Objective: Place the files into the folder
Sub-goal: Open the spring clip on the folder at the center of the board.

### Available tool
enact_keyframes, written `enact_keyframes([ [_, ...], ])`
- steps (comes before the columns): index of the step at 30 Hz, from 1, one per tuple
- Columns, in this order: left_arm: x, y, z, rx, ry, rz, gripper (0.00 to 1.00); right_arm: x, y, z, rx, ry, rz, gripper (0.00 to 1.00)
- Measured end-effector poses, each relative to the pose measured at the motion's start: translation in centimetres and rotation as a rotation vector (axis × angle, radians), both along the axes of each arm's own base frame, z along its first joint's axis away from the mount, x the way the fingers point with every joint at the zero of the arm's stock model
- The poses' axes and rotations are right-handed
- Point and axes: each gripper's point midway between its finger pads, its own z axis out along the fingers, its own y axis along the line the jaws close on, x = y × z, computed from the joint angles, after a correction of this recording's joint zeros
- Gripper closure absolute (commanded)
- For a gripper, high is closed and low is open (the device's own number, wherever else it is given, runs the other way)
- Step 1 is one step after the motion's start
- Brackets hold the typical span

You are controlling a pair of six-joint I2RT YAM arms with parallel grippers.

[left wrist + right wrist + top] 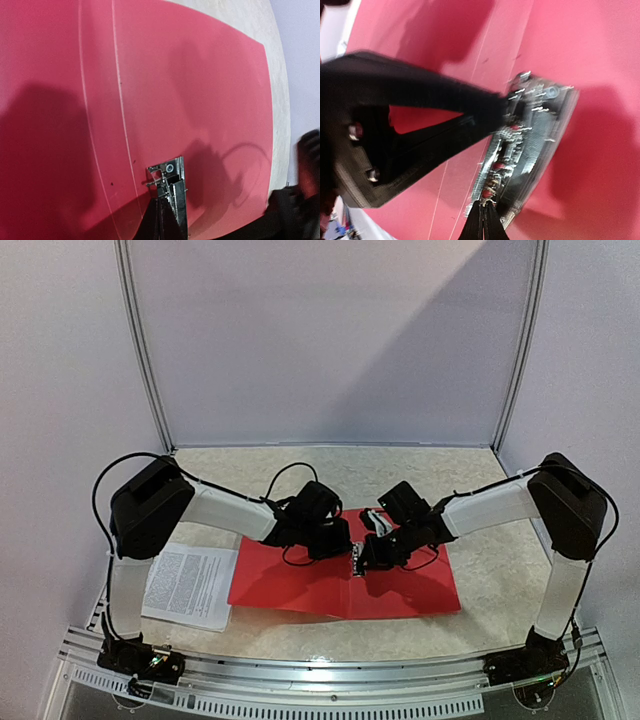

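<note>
Red folder (300, 585) lies open flat mid-tabletop (480, 540). Left jaws and right jaws, both pinched shut, meet at the metal clip (167, 172) on the spine, probably to work it open for paper. Files (190, 585) lie at folder's 9 o'clock, untouched.

- folder (300, 590): in the top view its spine strip is only partly hidden under the left gripper (335, 538) and the right gripper (380, 550). In both wrist views its red covers are cut off by the picture edges.
- files (190, 585): the left edge is covered by the left arm (125, 590). The print is too small to read.
- metal clip (535, 120): blurred in the right wrist view.
- left gripper, right wrist view: a blurred black mass.
- right gripper, left wrist view: a blurred dark shape, cut off at the right edge.
- Grip on the clip by either gripper: cannot be told.
</note>
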Motion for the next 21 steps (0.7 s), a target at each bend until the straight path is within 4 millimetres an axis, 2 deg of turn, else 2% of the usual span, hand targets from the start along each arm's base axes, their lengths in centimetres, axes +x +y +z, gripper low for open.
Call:
enact_keyframes([
  [4,-0.3,0.3,0.1,0.000,0.003,-0.003,1.00,1.1,-2.3,1.6,-0.102,-0.057,-0.051,0.86],
  [6,-0.4,0.3,0.1,-0.001,0.005,-0.004,1.00,1.5,-3.0,3.6,-0.097,-0.087,-0.073,0.82],
  [8,-0.5,0.4,0.2,-0.004,0.005,-0.005,0.95,1.9,-2.8,7.0,-0.040,-0.147,-0.086,0.79],
  [10,-0.7,0.5,0.3,-0.009,0.009,-0.007,0.84,2.3,-2.5,10.2,0.021,-0.207,-0.092,0.78],
  [12,-1.1,0.7,0.5,-0.016,0.021,-0.008,0.82,2.6,-2.1,12.7,0.069,-0.262,-0.092,0.78],
  [13,-1.2,0.7,0.6,-0.019,0.023,-0.010,0.83,2.7,-2.1,13.3,0.079,-0.281,-0.089,0.78],
  [15,-1.3,0.8,1.1,-0.023,0.020,-0.012,0.86,2.7,-2.3,12.9,0.078,-0.287,-0.086,0.80],
  [21,-0.9,0.9,3.5,-0.024,-0.018,-0.010,0.86,-0.3,-3.7,7.2,0.031,-0.142,-0.062,0.79],
])
